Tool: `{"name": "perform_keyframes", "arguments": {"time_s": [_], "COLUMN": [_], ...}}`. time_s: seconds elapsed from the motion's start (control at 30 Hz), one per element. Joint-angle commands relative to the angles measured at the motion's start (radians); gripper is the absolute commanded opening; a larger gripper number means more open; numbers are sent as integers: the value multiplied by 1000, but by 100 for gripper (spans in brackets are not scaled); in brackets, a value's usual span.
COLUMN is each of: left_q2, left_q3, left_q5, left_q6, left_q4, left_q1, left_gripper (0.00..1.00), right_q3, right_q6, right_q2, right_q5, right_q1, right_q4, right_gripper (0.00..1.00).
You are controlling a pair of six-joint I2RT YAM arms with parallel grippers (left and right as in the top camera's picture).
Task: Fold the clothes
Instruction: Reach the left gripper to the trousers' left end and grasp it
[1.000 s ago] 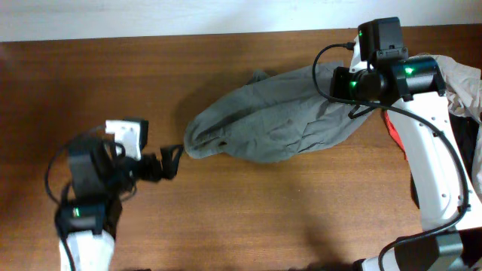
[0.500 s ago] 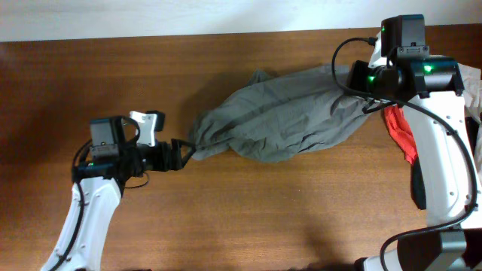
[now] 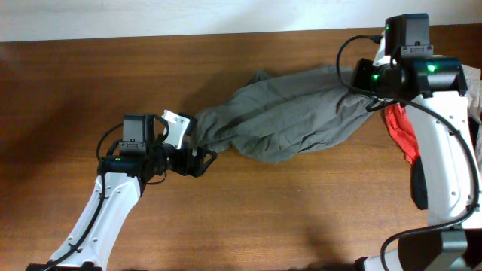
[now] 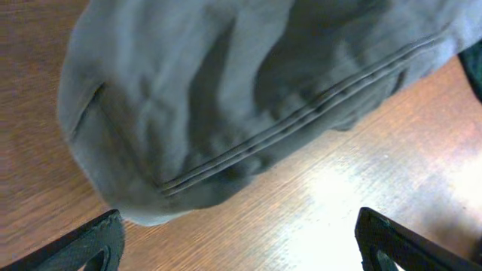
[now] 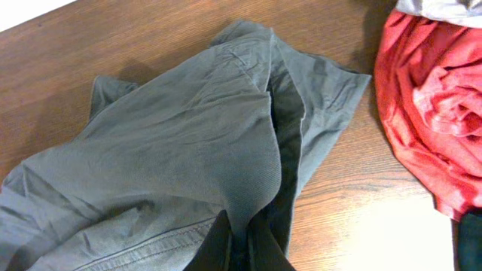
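Overhead: shorts (image 3: 286, 120) bunched mid-frame. Right gripper (image 5: 241, 245) jaws pinch right end; left gripper (image 3: 200, 159) jaws wide at left end. Best grab seamed edge squarely, then pull taut.

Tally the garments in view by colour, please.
grey-olive garment: 1
red garment: 1
black garment: 1
pale beige-grey garment: 1
Total: 4
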Motion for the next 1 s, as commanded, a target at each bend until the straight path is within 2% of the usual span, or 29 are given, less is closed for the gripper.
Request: {"name": "perform_keyframes", "arguments": {"time_s": [0.0,0.2,0.3,0.5,0.57,0.7,0.83,0.9,0.93,0.97], "left_q2": [5,10,32,130,162,189,187,170,157,138], "left_q3": [6,5,5,5,5,5,8,34,53,82], "left_q5": [-48,-132,-219,-281,-280,-285,-350,-393,-409,-428], "left_q6": [21,48,54,54,54,54,54,53,53,54], "left_q4": [11,43,101,184,192,203,241,216,189,153], "left_q1": [-2,-15,-58,-135,-146,-151,-151,-150,-150,-150], "left_gripper": [99,99,99,98,91,67,30,5,0,0], "right_q3": [32,32,32,32,32,32,32,37,42,48], "right_q6": [-6,-10,-9,-9,-10,-10,-10,-11,-18,-22], "right_q2": [-3,-3,-3,-6,-9,-15,-19,-20,-20,-20], "right_q5": [-11,-96,-138,-162,-169,-168,-166,-163,-162,-153], "right_q1": [-24,-24,-24,-24,-24,-24,-24,-25,-25,-25], "right_q4": [6,33,40,47,47,47,47,43,41,36], "right_gripper": [4,4,4,4,4,4,4,4,4,4]}}
